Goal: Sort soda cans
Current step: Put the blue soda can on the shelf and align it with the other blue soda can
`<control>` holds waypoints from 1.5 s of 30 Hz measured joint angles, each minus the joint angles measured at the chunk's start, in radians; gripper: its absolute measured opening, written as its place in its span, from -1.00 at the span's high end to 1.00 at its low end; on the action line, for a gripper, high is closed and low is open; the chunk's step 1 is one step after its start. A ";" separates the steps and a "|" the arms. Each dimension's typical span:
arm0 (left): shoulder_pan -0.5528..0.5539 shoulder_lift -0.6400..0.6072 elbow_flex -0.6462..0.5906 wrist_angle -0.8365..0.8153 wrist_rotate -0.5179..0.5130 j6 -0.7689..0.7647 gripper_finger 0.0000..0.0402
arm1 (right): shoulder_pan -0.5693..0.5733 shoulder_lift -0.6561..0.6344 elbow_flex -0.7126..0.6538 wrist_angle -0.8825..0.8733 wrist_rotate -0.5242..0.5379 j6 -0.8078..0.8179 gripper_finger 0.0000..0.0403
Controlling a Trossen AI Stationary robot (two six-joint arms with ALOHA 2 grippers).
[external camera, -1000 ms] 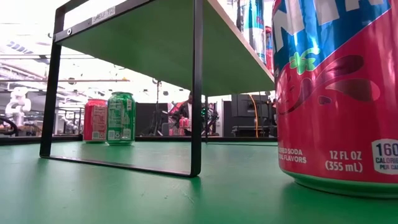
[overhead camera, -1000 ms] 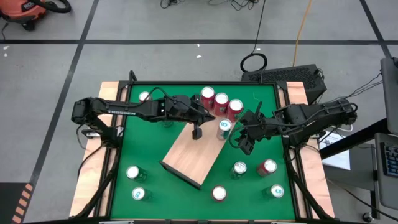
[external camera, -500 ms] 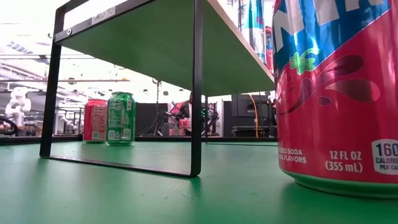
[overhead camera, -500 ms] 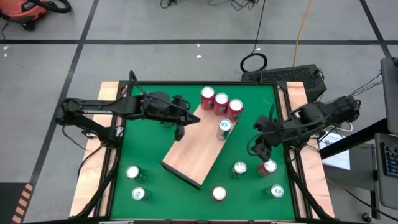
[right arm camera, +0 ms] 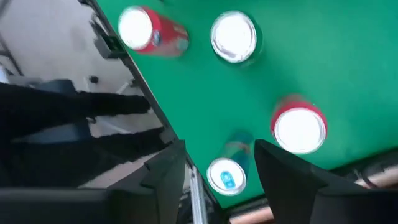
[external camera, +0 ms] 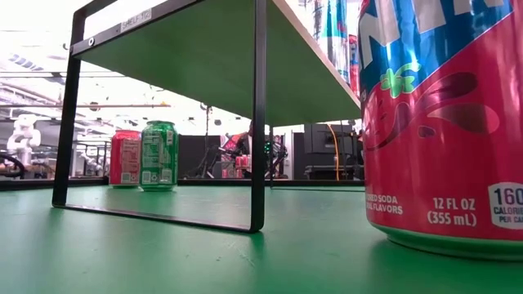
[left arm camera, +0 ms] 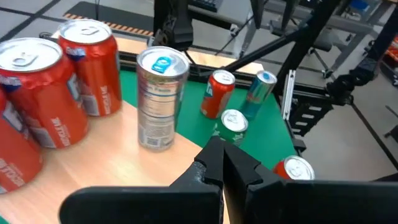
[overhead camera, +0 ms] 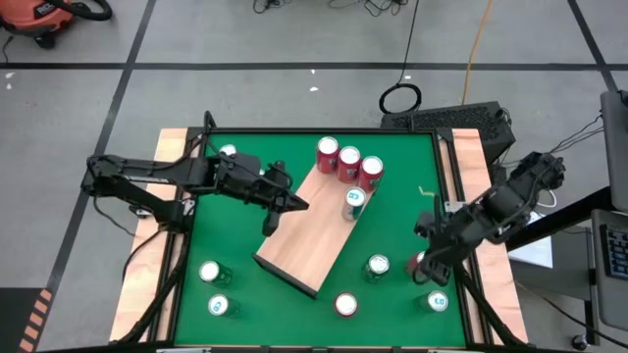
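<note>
Three red soda cans [overhead camera: 349,160] stand at the far end of the raised wooden board [overhead camera: 304,235], with a silver-sided can [overhead camera: 353,201] just nearer. More cans stand on the green table: green ones [overhead camera: 209,272] near left, a red [overhead camera: 345,304], a green [overhead camera: 377,265], a red [overhead camera: 420,261] and a teal one [overhead camera: 437,301] near right. My left gripper [overhead camera: 271,220] hangs shut over the board's left edge, its fingers [left arm camera: 224,167] holding nothing. My right gripper [overhead camera: 430,271] hovers open high over the near-right cans; the teal can [right arm camera: 227,177] shows far below between its fingers.
The board is a shelf on a black metal frame [external camera: 259,114], which stands on the green table [external camera: 163,245]. Another can [overhead camera: 228,152] stands at the far left. A large red can [external camera: 445,122] fills the low view's right side. Wooden rails [overhead camera: 147,284] border the table's sides.
My left gripper has drawn back over the board toward the table's left edge and risen a little, staying shut. My right gripper has swung away from the silver-sided can on the board toward the table's near right corner and tipped further downward.
</note>
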 joint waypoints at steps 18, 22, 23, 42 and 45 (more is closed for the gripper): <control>-0.003 0.000 0.000 -0.032 -0.017 0.000 1.00 | 0.266 0.063 -0.001 -0.057 0.112 0.332 -0.25; -0.003 0.000 0.000 -0.042 -0.034 0.000 1.00 | 0.301 0.064 -0.002 -0.068 0.128 0.340 -0.38; -0.003 0.000 0.000 -0.040 -0.035 0.001 1.00 | 0.311 0.064 -0.002 -0.068 0.141 0.346 -0.42; -0.003 0.002 0.000 -0.039 -0.072 -0.081 1.00 | 0.524 0.134 -0.092 -0.015 0.327 0.268 -0.68; -0.008 0.002 0.000 -0.039 -0.061 -0.167 1.00 | 0.544 0.135 -0.121 0.045 0.366 0.231 -0.68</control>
